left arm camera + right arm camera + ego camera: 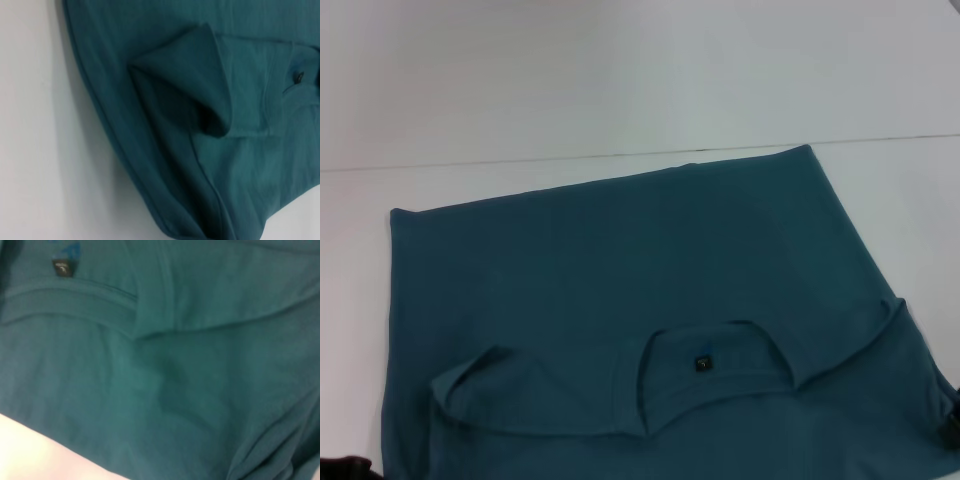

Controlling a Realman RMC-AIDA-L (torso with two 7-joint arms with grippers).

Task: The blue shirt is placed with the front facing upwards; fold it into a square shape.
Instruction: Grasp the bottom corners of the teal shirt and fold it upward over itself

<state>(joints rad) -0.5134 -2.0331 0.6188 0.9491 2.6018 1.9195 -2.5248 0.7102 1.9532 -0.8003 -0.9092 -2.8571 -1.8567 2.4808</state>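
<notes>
Pretty even, soft overhead light, no harsh glare on the plain white table [620, 80]. The right wrist shot's blurry; the dark teal-blue cotton shirt [620, 270] only throws faint shadows.

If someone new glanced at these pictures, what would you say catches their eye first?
The large dark teal-blue cotton T-shirt dominates, spread over the white table and partly folded, with both sleeves turned inward. Next comes the small black label inside its collar, near the robot. Only dark slivers show at the head view's lower corners, so neither tool's state can be read.
</notes>
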